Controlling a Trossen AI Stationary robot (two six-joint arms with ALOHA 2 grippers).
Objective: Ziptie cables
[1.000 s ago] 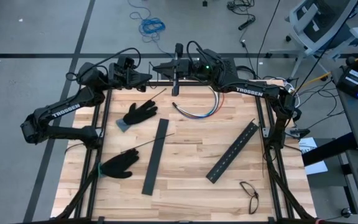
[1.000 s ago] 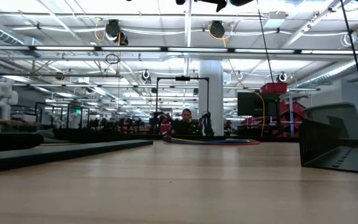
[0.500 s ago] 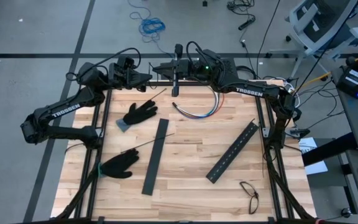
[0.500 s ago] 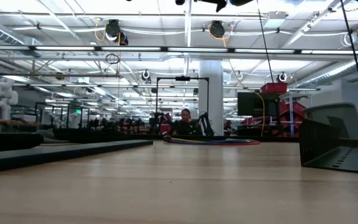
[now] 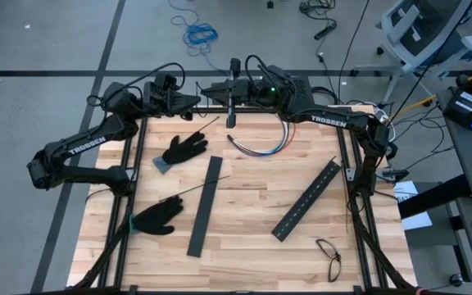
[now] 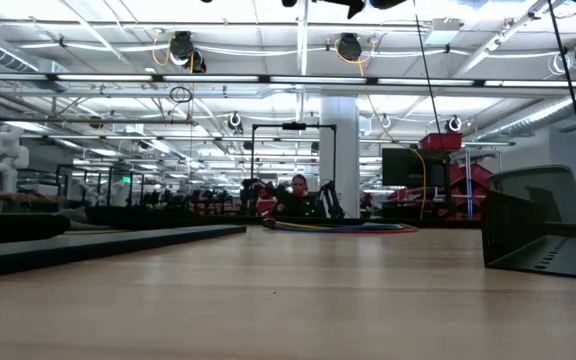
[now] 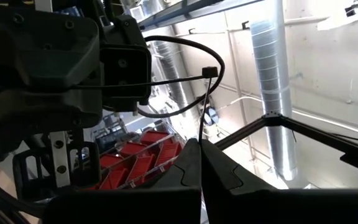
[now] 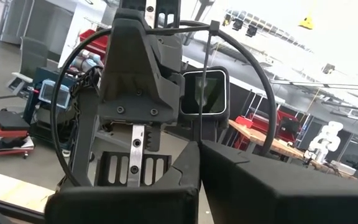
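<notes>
Both arms reach to the table's far edge, and the grippers face each other above it. My left gripper (image 5: pixel 192 102) and my right gripper (image 5: pixel 208 88) are each shut on one looped black ziptie (image 8: pixel 263 81), which is held in the air between them. Its small square head (image 7: pixel 209 72) shows in both wrist views. The cables (image 5: pixel 262 144), a curved bundle of red, blue and white wires, lie on the table near its far edge, under the right arm. They also show in the low view (image 6: pixel 340 227). Two more thin zipties (image 5: pixel 206 125) (image 5: pixel 193 190) lie flat on the table. My left gripper (image 7: pixel 200 144) pinches a thin straight stretch of the ziptie (image 7: pixel 201 121) between its two shut fingertips. That stretch runs from the fingertips to the head. The loop stands clear of the table. My right gripper (image 8: pixel 200 144) pinches another thin straight stretch of the ziptie (image 8: pixel 202 112) between its two shut fingertips. That stretch runs to the head (image 8: pixel 214 26). The round loop curves out to both sides, in the air, in front of my right gripper.
Two black gloves (image 5: pixel 183 151) (image 5: pixel 156 218) lie on the table's left half. Two long flat black bars, the right one slotted, lie in the middle and to the right. Eyeglasses (image 5: pixel 329 256) lie near the front right corner. A person shows far behind the table (image 6: pixel 299 196).
</notes>
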